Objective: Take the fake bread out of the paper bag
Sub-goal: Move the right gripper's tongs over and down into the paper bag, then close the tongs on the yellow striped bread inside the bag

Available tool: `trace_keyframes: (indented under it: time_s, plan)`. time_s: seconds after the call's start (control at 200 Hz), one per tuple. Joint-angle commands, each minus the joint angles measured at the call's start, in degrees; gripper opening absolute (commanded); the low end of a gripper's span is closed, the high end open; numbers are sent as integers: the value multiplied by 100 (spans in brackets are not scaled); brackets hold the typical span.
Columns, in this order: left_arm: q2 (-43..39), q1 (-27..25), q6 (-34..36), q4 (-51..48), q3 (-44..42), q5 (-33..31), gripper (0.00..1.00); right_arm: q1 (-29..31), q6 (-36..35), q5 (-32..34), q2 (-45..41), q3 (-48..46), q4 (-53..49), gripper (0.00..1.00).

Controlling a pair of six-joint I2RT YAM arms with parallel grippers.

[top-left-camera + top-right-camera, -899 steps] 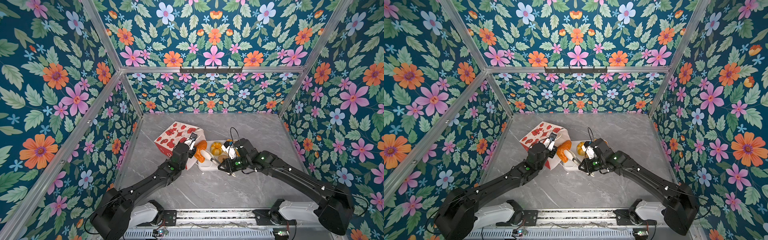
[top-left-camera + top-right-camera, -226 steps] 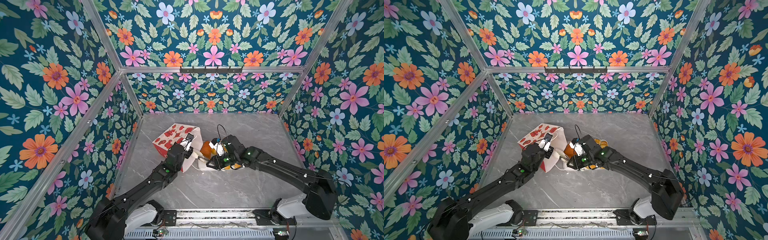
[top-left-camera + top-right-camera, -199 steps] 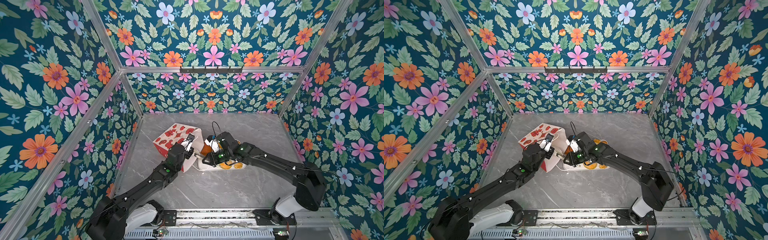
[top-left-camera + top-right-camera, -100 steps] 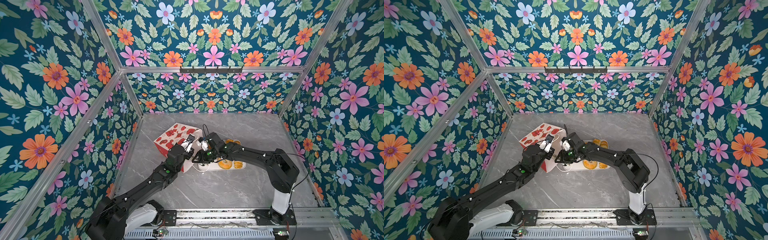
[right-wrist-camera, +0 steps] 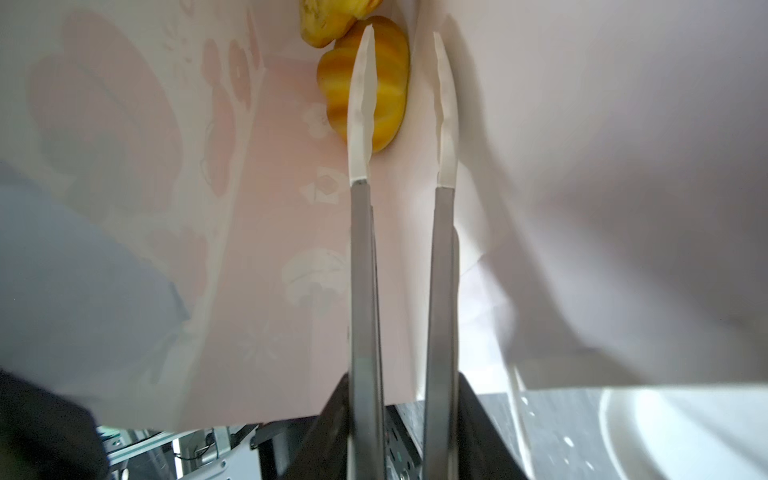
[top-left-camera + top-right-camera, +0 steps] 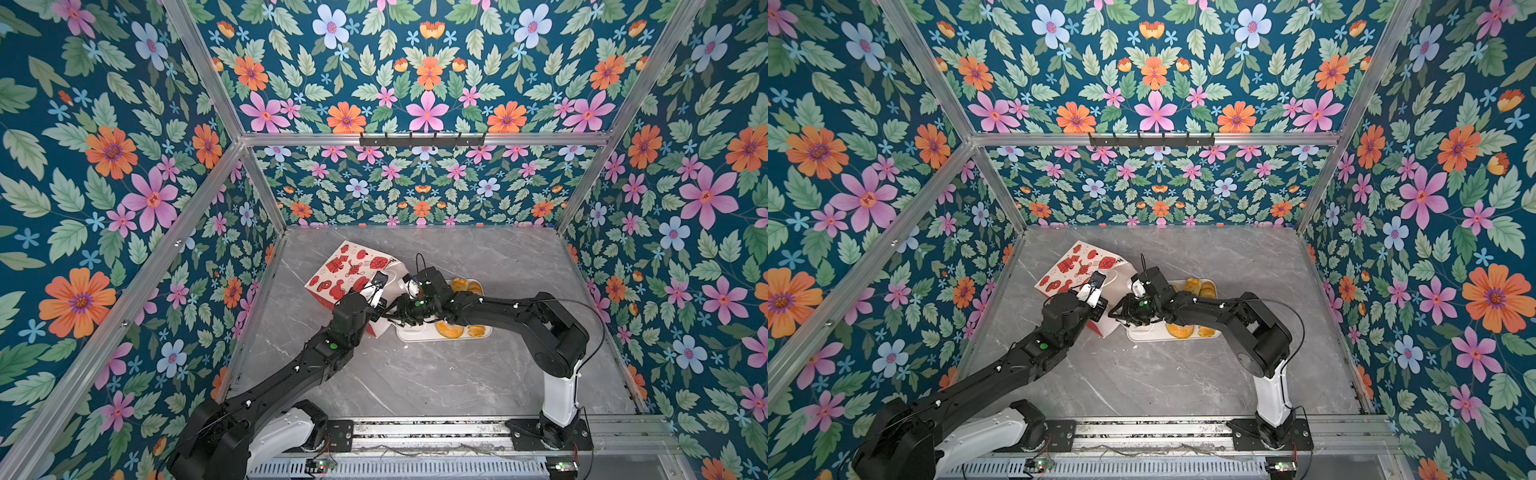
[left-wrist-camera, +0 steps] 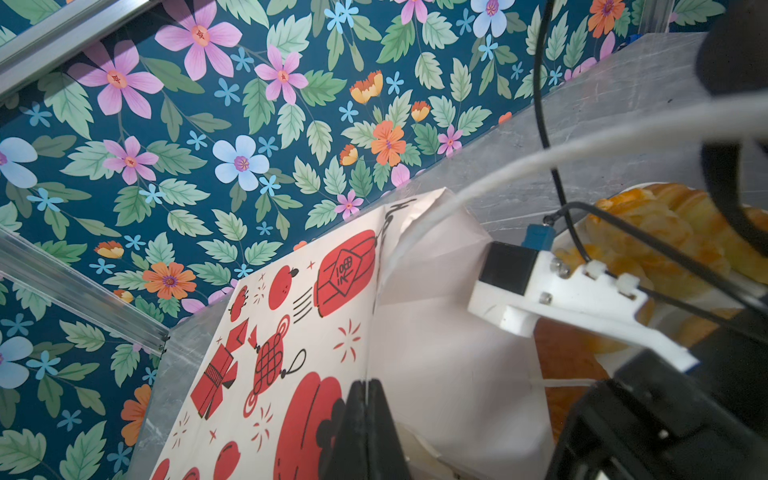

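The paper bag (image 6: 353, 270) (image 6: 1075, 266) lies on its side left of centre in both top views, its mouth facing the tray. My left gripper (image 6: 376, 297) (image 7: 365, 386) is shut on the bag's mouth edge (image 7: 370, 332) and holds it up. My right gripper (image 6: 390, 316) (image 5: 401, 33) has long metal fingers with white tips (image 5: 361, 104). They reach inside the bag and stand a little apart, open. A golden ridged piece of fake bread (image 5: 386, 83) lies at the bag's far end just behind the tips, with another piece (image 5: 328, 16) beyond it.
A white tray (image 6: 415, 334) (image 6: 1142, 334) sits right of the bag under the right arm. It holds several pieces of fake bread (image 6: 451, 328) (image 6: 1200, 286) (image 7: 648, 224). A white cord handle (image 7: 519, 166) and black cables cross the left wrist view. Floral walls close in the grey table.
The right arm swung left from over the tray to the bag's mouth, and its fingers now reach inside. The left gripper kept its hold on the bag's edge.
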Motion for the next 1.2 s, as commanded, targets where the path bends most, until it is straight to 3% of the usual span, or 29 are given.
trace_keyframes:
  time_s: [0.0,0.76,1.195]
  plan:
    - [-31,-3,-29,224,0,83,0,-5,422,-154,15,-49,855,35]
    - [51,-9,-117,173,35,276,0,-189,1128,-267,469,172,1646,37]
    - [155,-30,-108,155,88,383,0,-189,927,-302,594,678,795,39]
